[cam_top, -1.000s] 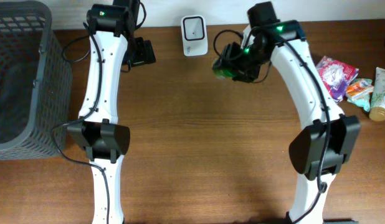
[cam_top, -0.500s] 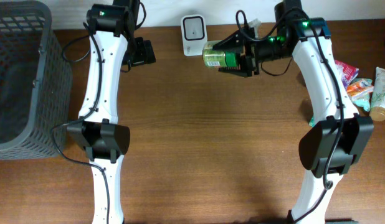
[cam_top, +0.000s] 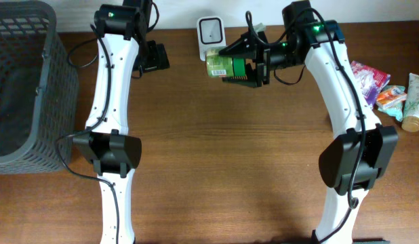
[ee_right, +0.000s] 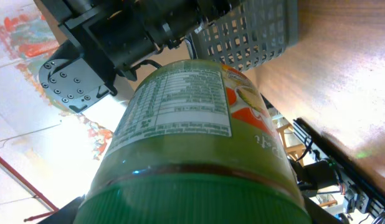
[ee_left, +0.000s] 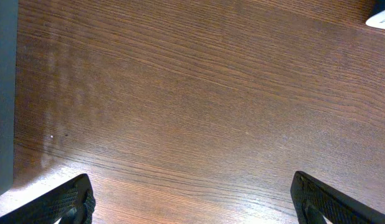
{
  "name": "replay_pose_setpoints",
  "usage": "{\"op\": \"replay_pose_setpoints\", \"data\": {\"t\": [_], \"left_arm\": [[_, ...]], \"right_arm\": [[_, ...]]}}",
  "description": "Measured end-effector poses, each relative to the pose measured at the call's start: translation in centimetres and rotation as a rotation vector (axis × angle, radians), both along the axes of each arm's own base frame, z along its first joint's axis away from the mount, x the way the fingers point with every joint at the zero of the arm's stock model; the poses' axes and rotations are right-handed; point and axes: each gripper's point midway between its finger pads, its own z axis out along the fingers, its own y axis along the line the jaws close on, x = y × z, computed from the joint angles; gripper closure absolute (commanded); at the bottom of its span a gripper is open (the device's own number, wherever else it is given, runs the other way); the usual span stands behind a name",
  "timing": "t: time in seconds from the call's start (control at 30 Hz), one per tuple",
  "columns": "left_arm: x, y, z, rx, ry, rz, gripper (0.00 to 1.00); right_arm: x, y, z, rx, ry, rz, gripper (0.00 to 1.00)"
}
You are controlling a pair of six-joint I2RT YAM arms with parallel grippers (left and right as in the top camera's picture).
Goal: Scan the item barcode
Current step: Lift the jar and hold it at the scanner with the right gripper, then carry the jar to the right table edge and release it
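Holding a green jar at its lid end, the right jaws are clenched around it, with one black finger on the far side and the other on the near side.

Overhead view: the jar is held on its side, long axis running left–right across the table, roughly parallel to the back edge. The lid end is toward the right arm. The base points left, toward the left arm and the grey basket. The jar is just in front of the white scanner, near the back of the table. Whether the two touch cannot be told from above, and the jar's height over the table is not readable.

Right wrist view: the green lid is nearest the camera and the jar body recedes away from it. A white label panel of small print faces the camera. An orange and yellow picture wraps round to the right.

Left jaws: spread wide, grasping nothing. The left wrist view shows the fingertips at the lower corners with bare wood between them. They hang left of the scanner, apart from the jar.

Right side of the table: a pink packet, an orange and teal packet and a pale tube lie together beside the right arm.
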Motion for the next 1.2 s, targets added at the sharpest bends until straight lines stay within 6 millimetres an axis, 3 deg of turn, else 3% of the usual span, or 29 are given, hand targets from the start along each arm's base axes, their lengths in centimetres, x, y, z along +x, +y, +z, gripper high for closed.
{"op": "replay_pose_setpoints", "data": {"t": [0.37, 0.5, 0.63, 0.8, 0.9, 0.97, 1.1, 1.2], "left_arm": [[0.0, 0.0, 0.0, 0.000, 0.000, 0.000, 0.01], [0.0, 0.0, 0.0, 0.000, 0.000, 0.000, 0.01], [0.0, 0.0, 0.0, 0.000, 0.000, 0.000, 0.01], [0.0, 0.0, 0.0, 0.000, 0.000, 0.000, 0.01], [0.0, 0.0, 0.0, 0.000, 0.000, 0.000, 0.01], [0.0, 0.0, 0.0, 0.000, 0.000, 0.000, 0.01], [0.0, 0.0, 0.0, 0.000, -0.001, 0.000, 0.01], [0.0, 0.0, 0.0, 0.000, 0.000, 0.000, 0.01]], "right_arm": [[1.9, 0.4, 1.2, 0.007, 0.106, -0.019, 0.38], [2.9, 0.4, -0.1, -0.066, 0.091, -0.074, 0.48], [5.7, -0.6, -4.2, -0.307, -0.141, -0.202, 0.49], [9.2, -1.6, -9.3, -0.743, -0.466, -0.308, 0.48], [11.4, -1.0, -9.4, -0.909, -0.658, -0.371, 0.48], [13.6, -0.6, -8.1, -0.992, -0.797, -0.460, 0.48], [17.4, -0.4, -6.9, -1.019, -0.936, -0.606, 0.48], [21.0, 0.1, -10.1, -1.025, -0.984, -0.667, 0.53]]}}
